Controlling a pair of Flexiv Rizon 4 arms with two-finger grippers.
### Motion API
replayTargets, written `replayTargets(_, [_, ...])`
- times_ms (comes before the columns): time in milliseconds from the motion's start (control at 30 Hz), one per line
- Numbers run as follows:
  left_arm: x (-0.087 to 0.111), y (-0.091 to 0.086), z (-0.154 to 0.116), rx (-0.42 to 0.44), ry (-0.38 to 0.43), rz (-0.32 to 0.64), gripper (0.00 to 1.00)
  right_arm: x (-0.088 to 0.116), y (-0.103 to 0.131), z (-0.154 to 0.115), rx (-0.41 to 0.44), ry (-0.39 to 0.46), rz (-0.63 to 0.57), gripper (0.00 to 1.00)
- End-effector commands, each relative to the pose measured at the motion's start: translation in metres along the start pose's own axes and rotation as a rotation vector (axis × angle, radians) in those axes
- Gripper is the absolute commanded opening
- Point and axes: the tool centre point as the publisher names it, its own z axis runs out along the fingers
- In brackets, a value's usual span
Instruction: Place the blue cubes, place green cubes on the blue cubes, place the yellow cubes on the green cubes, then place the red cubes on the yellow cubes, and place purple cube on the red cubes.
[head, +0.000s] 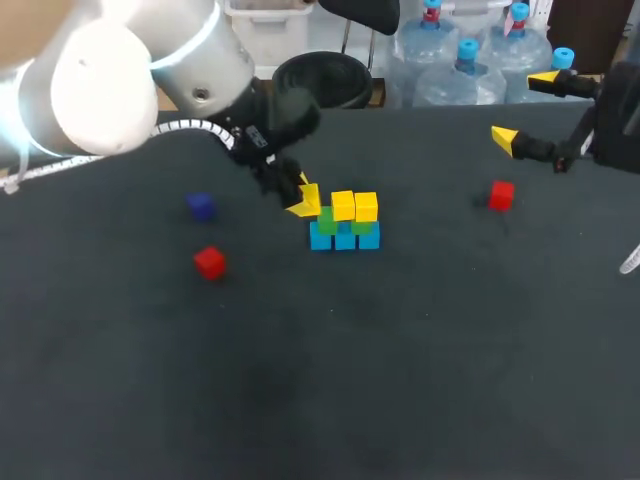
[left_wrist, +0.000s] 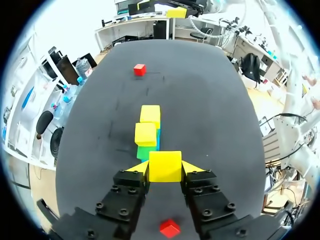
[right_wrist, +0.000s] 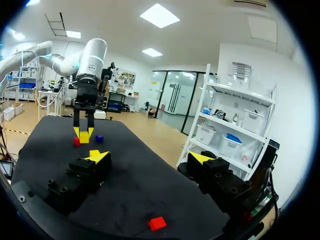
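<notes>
Left gripper (left_wrist: 164, 169): clamps yellow cube (left_wrist: 165, 165), lined up for the bare green cube (head: 326, 220) at the row's 9 o'clock end.
Right gripper (right_wrist: 149, 157): fingers spread, empty, parked clear.

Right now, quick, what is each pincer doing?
Left pincer: closed on a yellow cube.
Right pincer: open, holding nothing.

table (head: 420, 380) | dark grey matte top | faintly mottled | evenly lit

Black table (head: 420, 380) — blue cubes (head: 345, 238), red cubes (head: 209, 262)
</notes>
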Motion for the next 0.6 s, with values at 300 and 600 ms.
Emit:
replayTargets(300, [-0.002, 0.03, 0.02, 0.01, 0.014, -0.013, 0.0, 0.0, 0.0, -0.001, 0.0, 0.0, 0.0, 1.0])
replayTargets(600, [-0.004, 0.032, 0.028, 0.016, 0.035, -0.004, 0.0, 0.0, 0.0, -0.001, 0.0, 0.0, 0.0, 1.0])
